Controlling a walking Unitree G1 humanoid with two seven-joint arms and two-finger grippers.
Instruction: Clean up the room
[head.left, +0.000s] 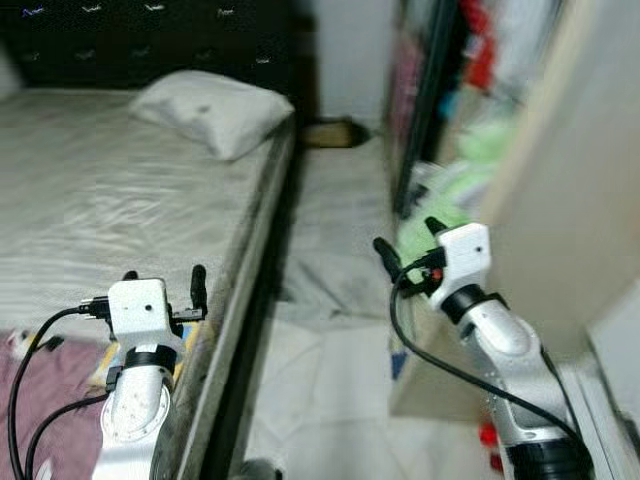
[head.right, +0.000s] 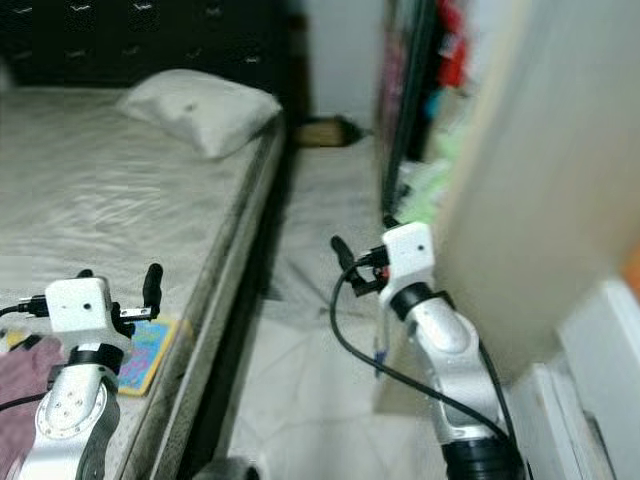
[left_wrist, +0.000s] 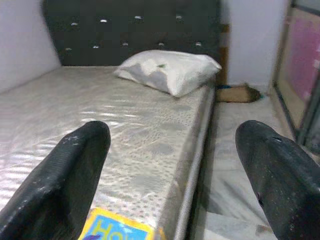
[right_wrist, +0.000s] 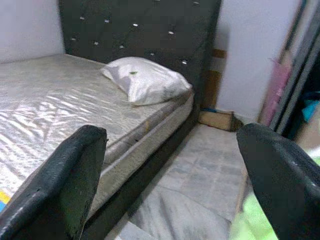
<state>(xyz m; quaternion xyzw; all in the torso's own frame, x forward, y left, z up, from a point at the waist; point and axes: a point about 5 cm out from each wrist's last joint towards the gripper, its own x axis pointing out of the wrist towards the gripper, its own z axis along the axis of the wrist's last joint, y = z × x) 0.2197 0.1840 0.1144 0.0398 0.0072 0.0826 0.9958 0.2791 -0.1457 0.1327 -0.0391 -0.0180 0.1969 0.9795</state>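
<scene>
A bare bed (head.left: 90, 190) fills the left, a white pillow (head.left: 215, 110) at its far edge by a dark headboard (left_wrist: 135, 30). The left hand (head.left: 165, 285), fingers spread and empty, hovers over a colourful book (head.right: 148, 352) near a purple cloth (head.left: 45, 400). The right hand (head.left: 410, 245), also spread, hangs over the pale floor (head.left: 330, 330) beside a cluttered wardrobe (head.left: 470, 110). The wrist view shows a cardboard box (right_wrist: 216, 119) against the far wall.

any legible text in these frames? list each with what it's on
"Ho": large yellow letters on the colourful book lying near the mattress edge, just below the left gripper; the rest of the word is cut off by the frame edge.
The same book in the right eye view: print too blurred to read.
Pillow, headboard, cardboard box, wardrobe contents: no readable text.
</scene>
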